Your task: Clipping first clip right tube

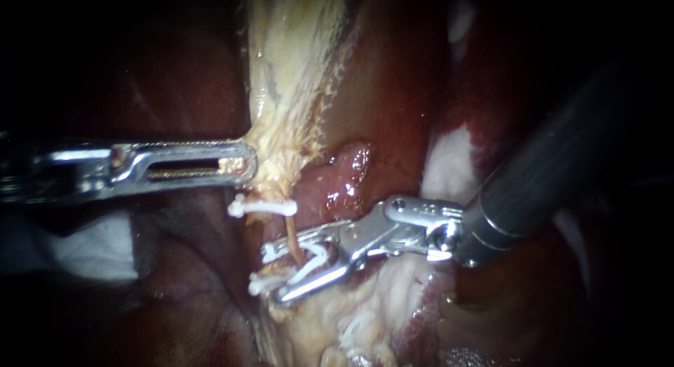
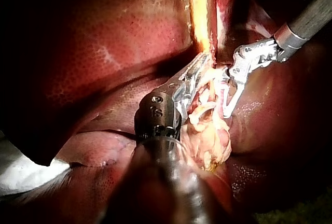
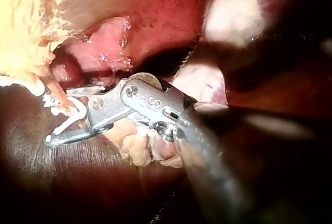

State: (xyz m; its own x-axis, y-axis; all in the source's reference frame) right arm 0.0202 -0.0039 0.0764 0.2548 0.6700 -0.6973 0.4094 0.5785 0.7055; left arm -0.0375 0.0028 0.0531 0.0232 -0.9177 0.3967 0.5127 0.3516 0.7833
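Dark red liver [image 1: 393,79] fills the endoscope view, and the edges fall to black. A pale yellow tissue band [image 1: 295,51] runs from top centre to about the middle. White cloth [image 1: 91,251] shows dimly at lower left.

Right instrument [image 1: 276,274] enters from upper right on a dark shaft. Its jaws sit at lower centre, spread in a narrow V, holding 1 open white clip [image 1: 312,260], with both jaws on it.

Thin tan tube [image 1: 291,239], at lower centre, passes down through that V between the clip's arms. The clip is not yet squeezed onto it.

Left instrument [image 1: 246,162] comes in level from the left. Its slotted jaws are pressed together, and the tip pinches the edge of the tissue band at centre-left.

1 closed white clip [image 1: 263,207] sits across the tissue where the tube starts, just above the right jaws and below the left tip.

The right wrist view also shows the tube inside the open clip.
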